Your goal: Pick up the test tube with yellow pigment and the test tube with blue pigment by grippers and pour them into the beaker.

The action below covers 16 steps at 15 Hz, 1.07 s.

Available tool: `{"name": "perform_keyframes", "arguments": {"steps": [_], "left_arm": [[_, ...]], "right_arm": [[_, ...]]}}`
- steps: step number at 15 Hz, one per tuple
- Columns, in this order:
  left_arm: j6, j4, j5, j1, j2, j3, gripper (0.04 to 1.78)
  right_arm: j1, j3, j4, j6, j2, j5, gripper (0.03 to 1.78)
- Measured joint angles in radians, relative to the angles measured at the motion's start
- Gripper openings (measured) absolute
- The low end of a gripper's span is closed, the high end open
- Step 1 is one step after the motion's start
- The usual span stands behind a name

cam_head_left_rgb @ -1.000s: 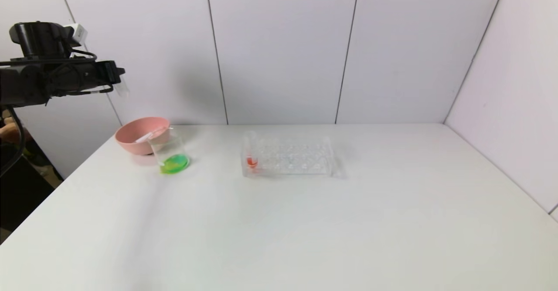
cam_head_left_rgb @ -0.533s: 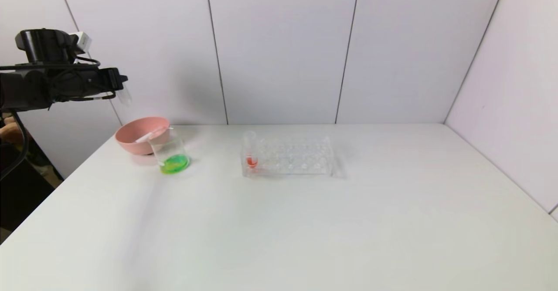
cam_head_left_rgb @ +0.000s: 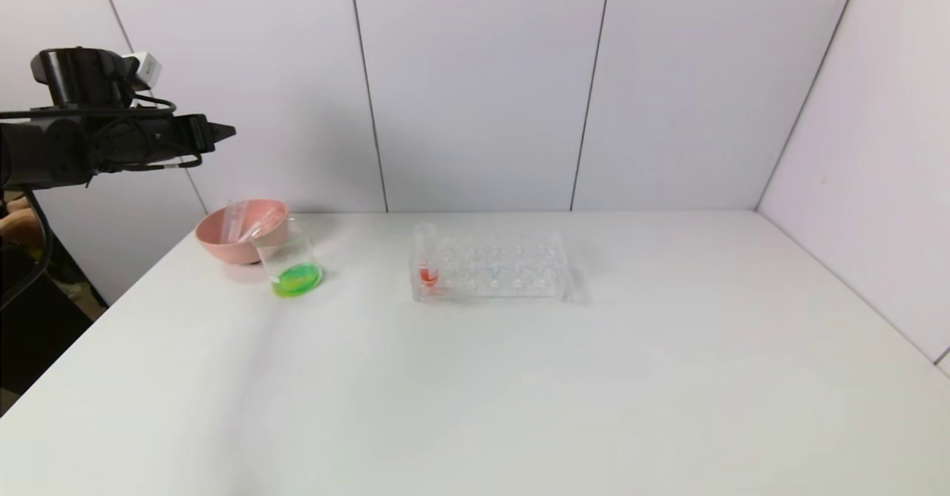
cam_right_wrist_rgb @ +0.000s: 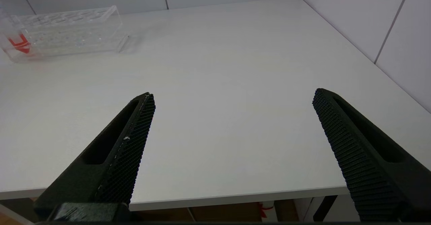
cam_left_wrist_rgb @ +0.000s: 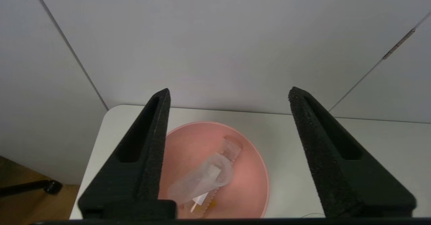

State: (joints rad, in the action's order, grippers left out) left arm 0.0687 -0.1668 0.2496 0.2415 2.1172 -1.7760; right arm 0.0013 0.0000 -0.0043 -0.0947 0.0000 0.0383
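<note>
Since the earlier frames the tube that our left gripper was holding has gone from its jaws: it now lies with another emptied tube in the pink bowl, at the left of the head view's middle band. In the left wrist view the jaws stand wide with nothing between them, hanging directly above the bowl, where we see two clear tubes lying crossed.

The beaker stands on the desk just right of the bowl, touching or nearly touching it, and holds bright green liquid. We judge from this that both the yellow and the blue pigment are already poured; only a little yellow still shows at the end of one tube. Only the red-tipped tube stands in the clear rack at the frame's centre.

Our right gripper is parked low at the near desk edge, jaws wide and empty.

We take the step in hand to be discarding the last emptied tube. Next we would only draw the left arm back clear of the bowl and beaker.

We can read no brand, label or writing anywhere.
</note>
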Motion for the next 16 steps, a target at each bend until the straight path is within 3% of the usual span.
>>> {"name": "perform_keyframes", "arguments": {"steps": [3, 5, 11, 16], "left_arm": [[-0.006, 0.001, 0.002, -0.002, -0.004, -0.001, 1.64], [-0.008, 0.001, 0.004, -0.006, -0.021, 0.0, 1.75], [-0.009, 0.002, 0.036, -0.025, -0.195, 0.069, 1.76], [0.04, 0.011, 0.129, -0.028, -0.515, 0.232, 1.76]], "right_arm": [[0.0, 0.0, 0.0, 0.0, 0.0, 0.0, 1.71], [0.0, 0.0, 0.0, 0.0, 0.0, 0.0, 1.71], [0.0, 0.0, 0.0, 0.0, 0.0, 0.0, 1.71], [0.0, 0.0, 0.0, 0.0, 0.0, 0.0, 1.71]]}}
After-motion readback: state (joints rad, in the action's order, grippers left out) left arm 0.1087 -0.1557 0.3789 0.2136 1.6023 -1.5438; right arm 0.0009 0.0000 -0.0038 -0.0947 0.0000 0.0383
